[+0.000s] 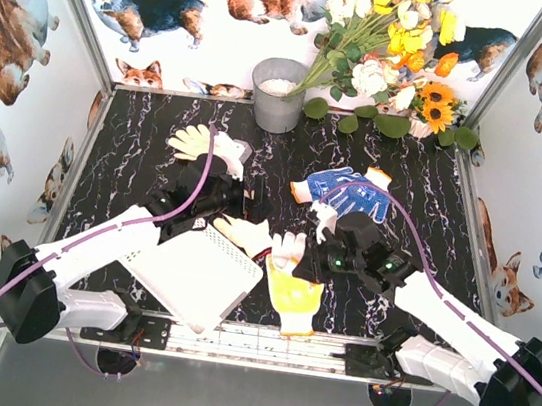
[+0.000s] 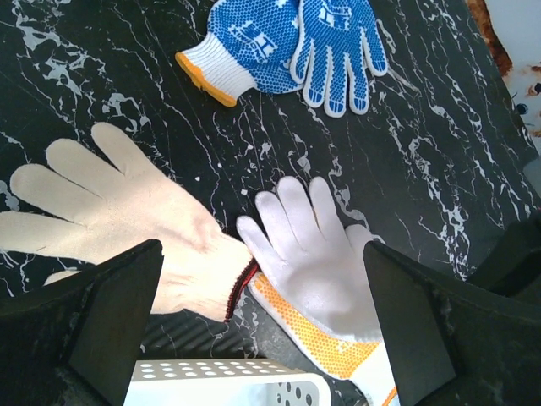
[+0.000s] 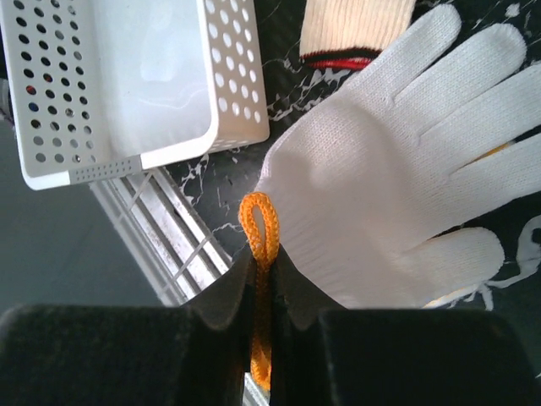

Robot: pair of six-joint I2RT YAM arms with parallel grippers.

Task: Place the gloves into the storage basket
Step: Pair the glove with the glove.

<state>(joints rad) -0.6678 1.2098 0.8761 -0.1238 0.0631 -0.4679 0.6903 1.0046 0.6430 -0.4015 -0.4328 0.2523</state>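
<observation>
The white storage basket [image 1: 190, 275] lies tilted at the near edge, in front of my left arm; it also shows in the right wrist view [image 3: 127, 76]. My right gripper [image 3: 262, 262] is shut on the orange cuff loop of a white glove [image 3: 397, 169], which lies over a yellow-orange dotted glove [image 1: 293, 302]. My left gripper [image 2: 262, 321] is open above a cream glove [image 2: 127, 220] and the white glove [image 2: 317, 271], holding nothing. Two blue dotted gloves [image 1: 348, 192] lie farther back. Another cream glove [image 1: 199, 140] lies at the back left.
A grey metal bucket [image 1: 278, 95] and a bunch of flowers [image 1: 395, 39] stand at the back wall. A metal rail [image 1: 262, 341] runs along the table's near edge. Printed walls close in the left, right and back sides.
</observation>
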